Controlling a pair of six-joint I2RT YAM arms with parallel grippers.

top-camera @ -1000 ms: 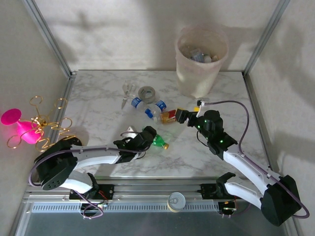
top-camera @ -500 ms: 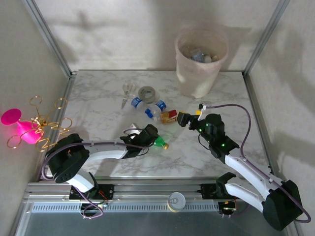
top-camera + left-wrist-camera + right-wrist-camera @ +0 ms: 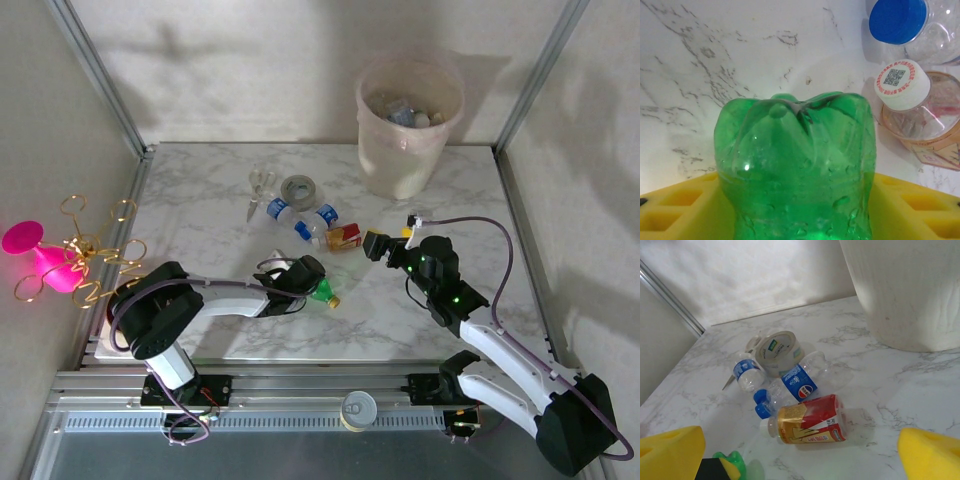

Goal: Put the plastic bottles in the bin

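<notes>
Green bottle (image 3: 322, 291) (lying flat), cream bin (image 3: 400, 165)

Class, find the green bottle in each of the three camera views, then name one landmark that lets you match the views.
Top external: the green bottle lies left of centre, at the left end effector.
Left wrist: large, at bottom centre, between the yellow fingers.
Right wrist: a green sliver at the bottom left edge.
Shared landmark: the red-labelled bottle, lying nearby.

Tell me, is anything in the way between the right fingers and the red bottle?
No, nothing visible. The fingers of the right gripper stand open, and the red-labelled bottle lies on bare marble ahead of them; the blue-capped bottles lie behind it.
</notes>
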